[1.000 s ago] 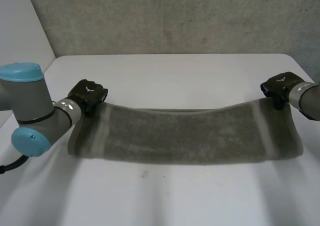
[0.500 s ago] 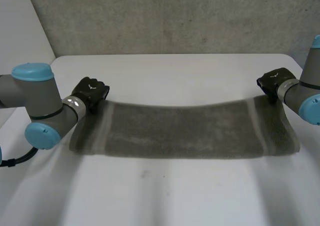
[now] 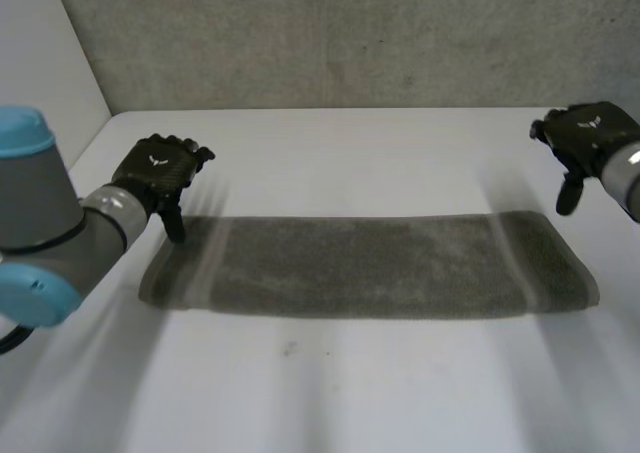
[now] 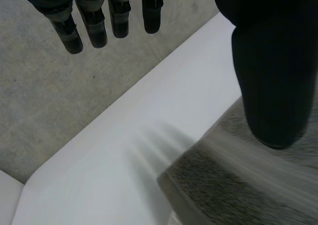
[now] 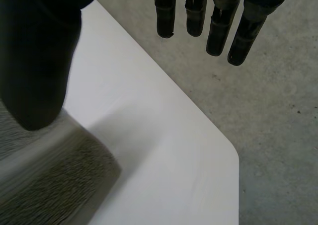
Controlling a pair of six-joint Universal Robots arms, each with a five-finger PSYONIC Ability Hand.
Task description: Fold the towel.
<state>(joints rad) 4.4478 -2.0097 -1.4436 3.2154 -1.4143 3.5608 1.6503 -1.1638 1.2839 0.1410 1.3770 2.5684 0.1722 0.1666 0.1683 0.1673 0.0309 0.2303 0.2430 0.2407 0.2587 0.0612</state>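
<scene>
On white table: towel, one long flat strip (likely folded lengthwise already). Left hand and right hand hover at its ends, fingers spread, empty. Crosswise folds look outstanding.

White table before a rough grey concrete wall, a plain white panel beside it.
</scene>
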